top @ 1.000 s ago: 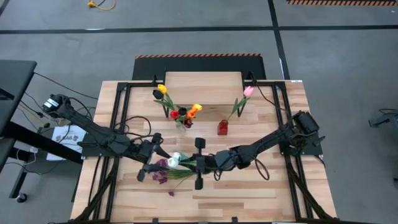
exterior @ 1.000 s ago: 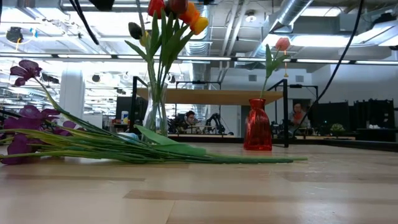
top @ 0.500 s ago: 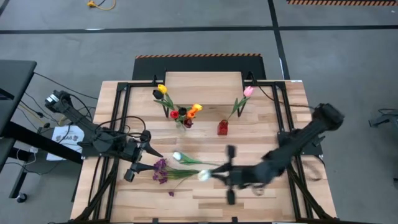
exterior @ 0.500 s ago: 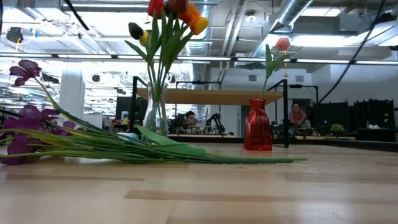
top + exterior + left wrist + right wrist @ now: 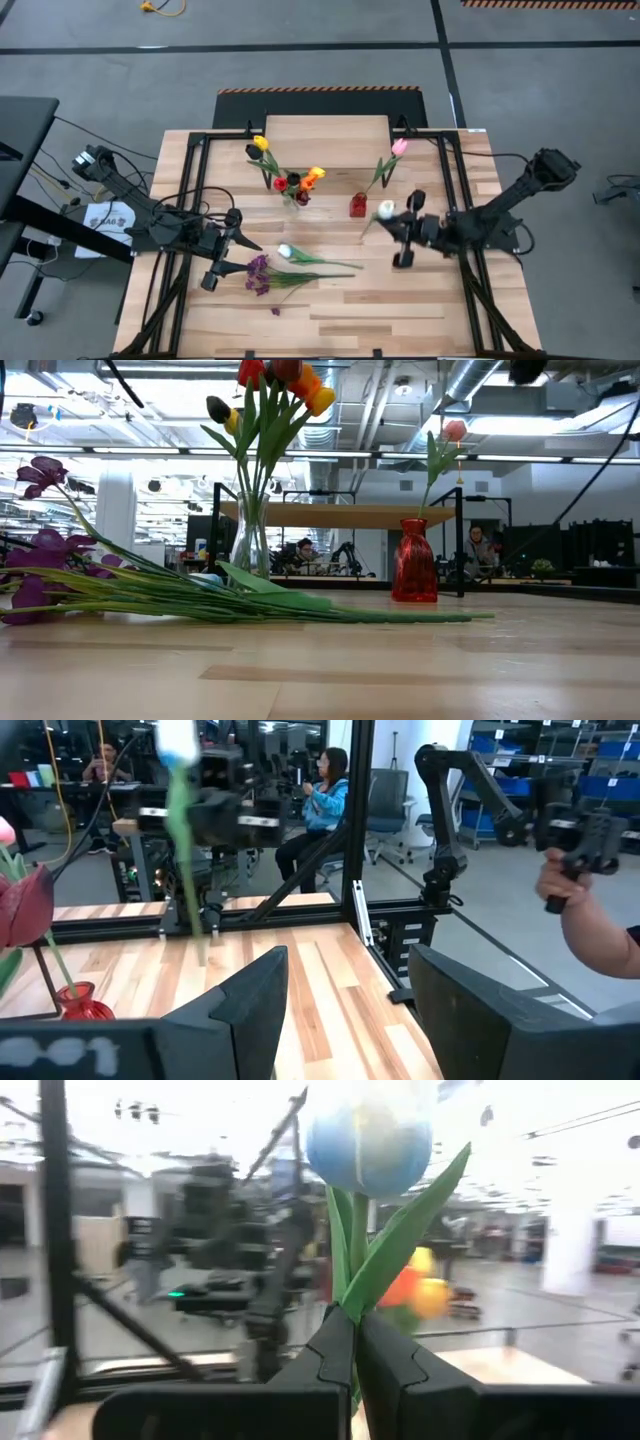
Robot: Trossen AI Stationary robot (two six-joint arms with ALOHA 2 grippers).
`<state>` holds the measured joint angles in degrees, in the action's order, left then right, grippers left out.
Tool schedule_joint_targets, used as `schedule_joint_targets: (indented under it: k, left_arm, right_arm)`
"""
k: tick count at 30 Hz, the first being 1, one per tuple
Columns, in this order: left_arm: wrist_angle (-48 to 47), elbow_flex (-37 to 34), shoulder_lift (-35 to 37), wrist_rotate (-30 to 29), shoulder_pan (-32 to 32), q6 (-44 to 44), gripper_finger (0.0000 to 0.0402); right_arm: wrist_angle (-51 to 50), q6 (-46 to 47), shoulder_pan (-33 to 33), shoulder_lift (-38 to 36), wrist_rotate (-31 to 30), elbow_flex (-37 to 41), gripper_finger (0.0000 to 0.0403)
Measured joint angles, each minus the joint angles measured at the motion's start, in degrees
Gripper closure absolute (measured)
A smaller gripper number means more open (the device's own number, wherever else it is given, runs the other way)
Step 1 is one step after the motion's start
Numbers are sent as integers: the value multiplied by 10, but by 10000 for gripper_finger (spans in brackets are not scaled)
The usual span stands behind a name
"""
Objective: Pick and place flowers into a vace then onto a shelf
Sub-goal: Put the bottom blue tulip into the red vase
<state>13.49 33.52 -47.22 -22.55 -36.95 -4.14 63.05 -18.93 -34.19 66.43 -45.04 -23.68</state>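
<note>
My right gripper [image 5: 389,224] hovers right of the red vase [image 5: 358,206], shut on a white tulip [image 5: 368,1138] lifted off the table. The red vase holds one pink tulip [image 5: 399,147]. A clear vase [image 5: 292,198] holds red, yellow, orange and dark tulips. More flowers [image 5: 285,262], a white tulip and purple sprigs, lie flat on the table, and their stems [image 5: 300,608] show in the low view. My left gripper [image 5: 240,248] is open, left of that pile. The shelf [image 5: 325,132] stands at the far edge. My right gripper pinches the white tulip's green stem [image 5: 357,1285] between its two fingers [image 5: 335,1350], high up, below the head and beside a leaf. The fingers come level from the table's right side, across the stem. The tulip is lifted clear and upright, its lower stem [image 5: 188,870] hanging below.
Black frame rails [image 5: 195,200] run along both table sides. Bare planks [image 5: 400,310] lie at the near right. Beyond the table, a person sits [image 5: 325,785] and a hand [image 5: 590,915] holds a device.
My right gripper took a white tulip from the pile, lifted it clear and swung it toward the table's right, then the far side, ending beside the red vase; the tulip turned from lying to upright. My left gripper drew back a little toward the left edge.
</note>
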Motion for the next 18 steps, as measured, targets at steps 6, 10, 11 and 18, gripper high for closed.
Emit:
schedule_joint_targets:
  k: [6,10,11,18]
  left_arm:
    - [-1,0,0,0,0,0,203]
    - [-8,0,0,0,0,0,203]
    - [-8,0,0,0,0,0,203]
    - [-8,0,0,0,0,0,203]
  right_arm:
    - [2,3,93,-17,32,24,403]
    - [-20,4,139,-17,34,24,403]
    - [-26,5,147,-17,35,24,403]
    - [-24,-9,183,0,45,24,403]
